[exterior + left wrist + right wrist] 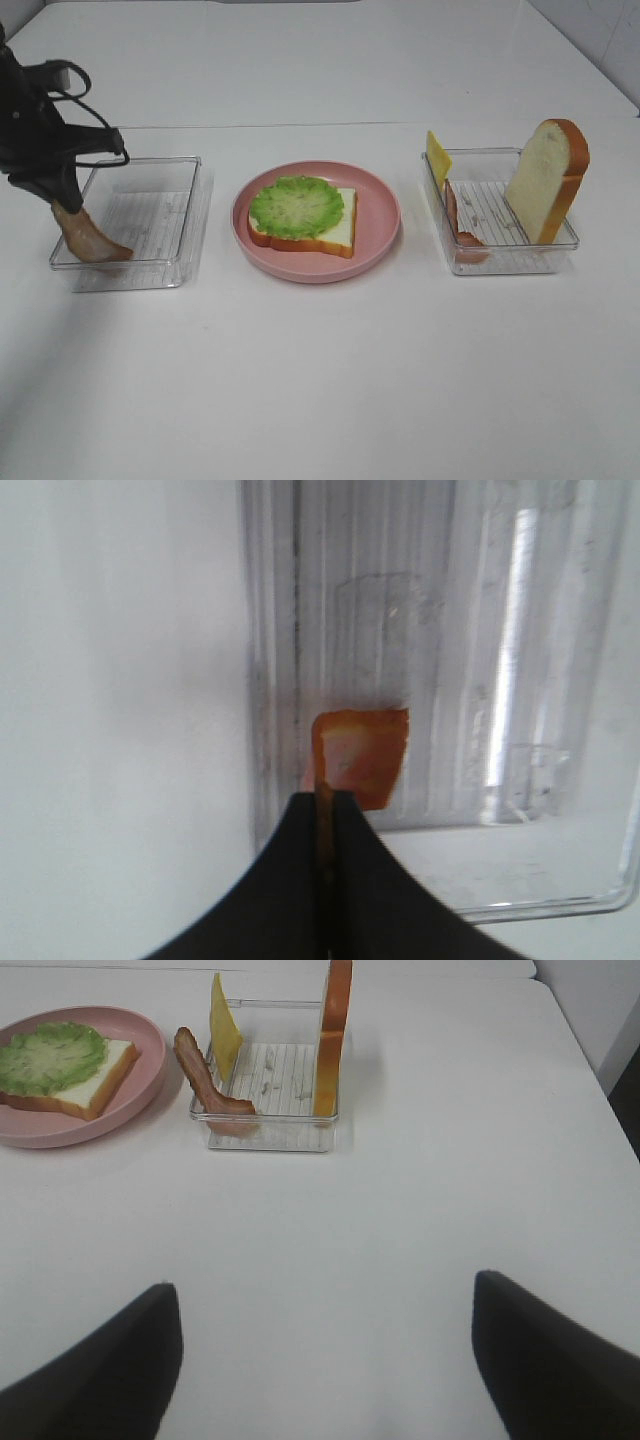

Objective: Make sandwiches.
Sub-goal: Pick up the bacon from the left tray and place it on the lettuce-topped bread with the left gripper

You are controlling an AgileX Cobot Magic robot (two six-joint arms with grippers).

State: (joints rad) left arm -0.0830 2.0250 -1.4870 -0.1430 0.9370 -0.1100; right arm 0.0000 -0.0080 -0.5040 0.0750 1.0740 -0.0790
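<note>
a: while the right gripper (322, 1286) hung wide open and empty over the near table (420, 1210), which step was in hand?

b: the bacon, i'd say. the left gripper (327, 800) was pinched tight on a bacon strip (92, 241) in the left tray (150, 162). next it needed lifting onto the lettuce (296, 205) and bread slice (340, 236) on the pink plate (380, 215). farther right, cheese (437, 158) and an upright slice (545, 175) waited in the right tray (520, 262).

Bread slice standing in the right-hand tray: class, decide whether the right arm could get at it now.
Probably yes: the right gripper is open and empty, the bread slice rises above its tray, and only bare table lies between.
</note>
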